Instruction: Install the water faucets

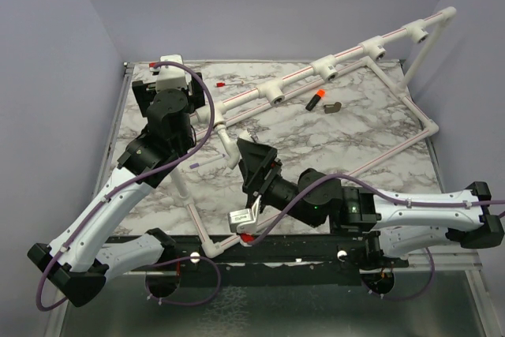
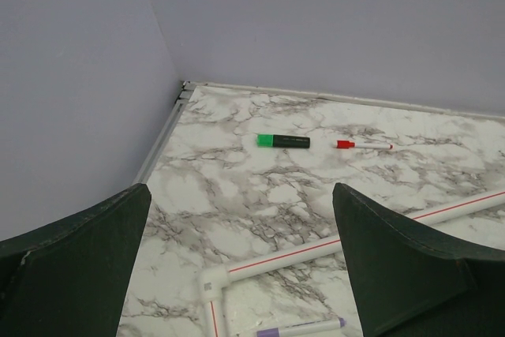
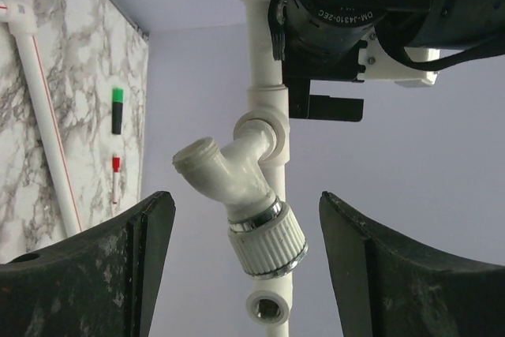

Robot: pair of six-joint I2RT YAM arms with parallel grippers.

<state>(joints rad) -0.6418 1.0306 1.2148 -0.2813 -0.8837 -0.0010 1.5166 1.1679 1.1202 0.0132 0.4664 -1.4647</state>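
Observation:
A white water faucet (image 3: 251, 183) with a chrome ring and a ribbed round knob (image 3: 268, 242) sits plugged into a tee on the white pipe frame (image 3: 265, 76), tilted to one side. My right gripper (image 3: 246, 199) is open, one finger on each side of the faucet and neither touching it; in the top view the right gripper (image 1: 255, 165) reaches toward the frame's left part. My left gripper (image 2: 241, 195) hangs open over the marble with nothing between its fingers, above a pipe elbow (image 2: 211, 282). A small silvery metal piece (image 1: 334, 107) lies on the table, too small to identify.
Several open tee sockets (image 1: 325, 70) line the long raised pipe (image 1: 394, 37) at the back. A black stick with an orange tip (image 1: 316, 101) lies beside the silvery piece. A green marker (image 2: 282, 141), a red pen (image 2: 363, 145) and a purple pen (image 2: 300, 327) lie on the marble.

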